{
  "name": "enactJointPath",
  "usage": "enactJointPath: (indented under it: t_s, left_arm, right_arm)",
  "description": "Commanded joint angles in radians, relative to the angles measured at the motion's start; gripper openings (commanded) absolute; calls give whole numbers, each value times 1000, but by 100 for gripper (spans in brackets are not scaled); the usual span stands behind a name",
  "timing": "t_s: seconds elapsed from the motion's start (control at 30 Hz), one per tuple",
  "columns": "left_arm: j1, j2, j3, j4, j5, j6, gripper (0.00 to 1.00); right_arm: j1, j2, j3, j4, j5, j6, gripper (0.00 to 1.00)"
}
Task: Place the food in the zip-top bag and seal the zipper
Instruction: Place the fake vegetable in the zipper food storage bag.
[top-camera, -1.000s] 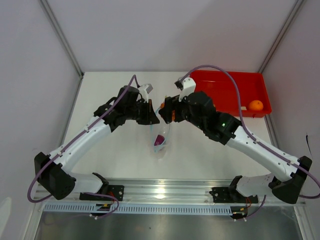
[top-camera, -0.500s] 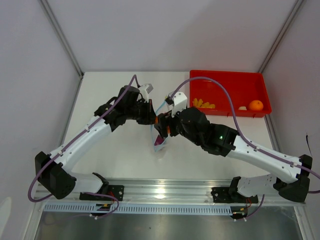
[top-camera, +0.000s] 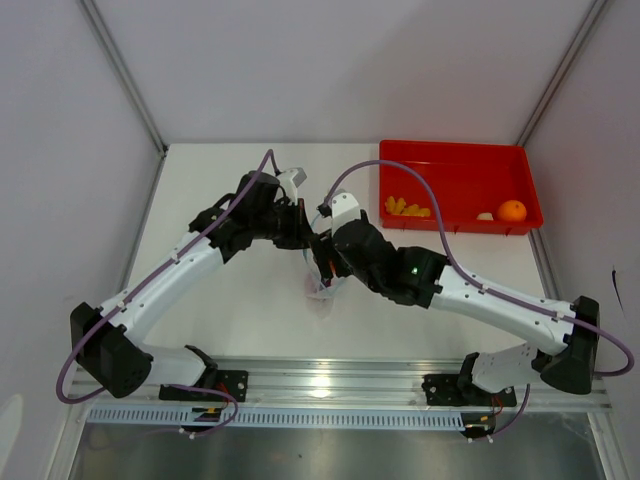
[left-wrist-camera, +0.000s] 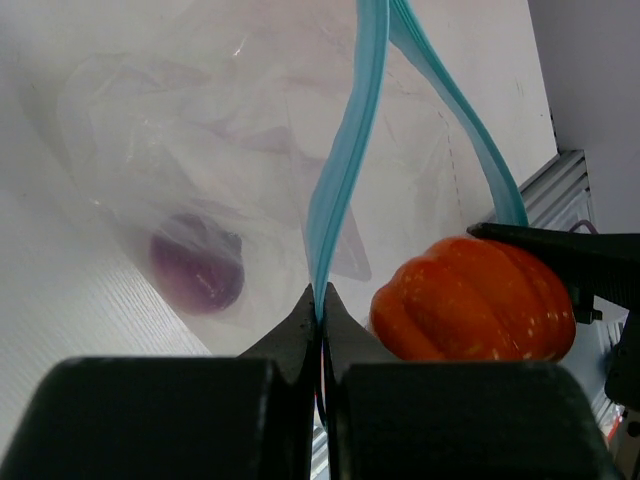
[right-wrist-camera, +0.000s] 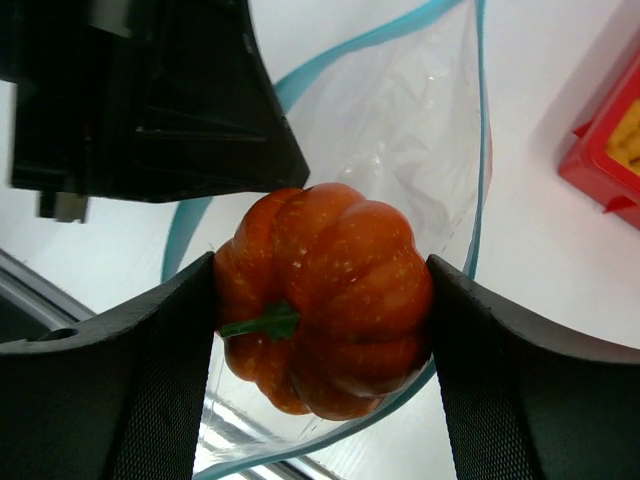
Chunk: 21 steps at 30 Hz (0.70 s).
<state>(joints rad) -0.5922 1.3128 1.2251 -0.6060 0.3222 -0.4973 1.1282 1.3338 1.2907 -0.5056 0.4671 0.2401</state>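
My left gripper (left-wrist-camera: 322, 300) is shut on the light blue zipper (left-wrist-camera: 345, 170) of the clear zip-top bag (left-wrist-camera: 200, 130) and holds its mouth open. A purple-grey round piece (left-wrist-camera: 197, 270) lies inside the bag. My right gripper (right-wrist-camera: 325, 290) is shut on the orange pumpkin-like piece (right-wrist-camera: 325, 295) and holds it at the open mouth of the bag (right-wrist-camera: 420, 130). The pumpkin also shows in the left wrist view (left-wrist-camera: 470, 300). In the top view both grippers meet at the bag (top-camera: 321, 285). Yellow chunks (top-camera: 405, 208), an orange ball (top-camera: 512, 210) and a small whitish piece (top-camera: 485, 215) lie in the tray.
The red tray (top-camera: 455, 165) stands at the back right of the white table. A metal rail (top-camera: 330, 385) runs along the near edge. Grey walls close in the back and sides.
My right gripper has moved down with the pumpkin, reaching the bag's mouth. The left gripper has stayed holding the zipper.
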Motion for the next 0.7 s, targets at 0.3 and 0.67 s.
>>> enactJointPath:
  t_s: [0.3,0.67]
  left_arm:
    - [11,-18,11,26,15,-4,0]
    - [9,-33,-18,64,35,-15,1]
  right_arm:
    - [-42,4,79,-45,13,53,92]
    - [-140,-119,50,44,-131,53,99]
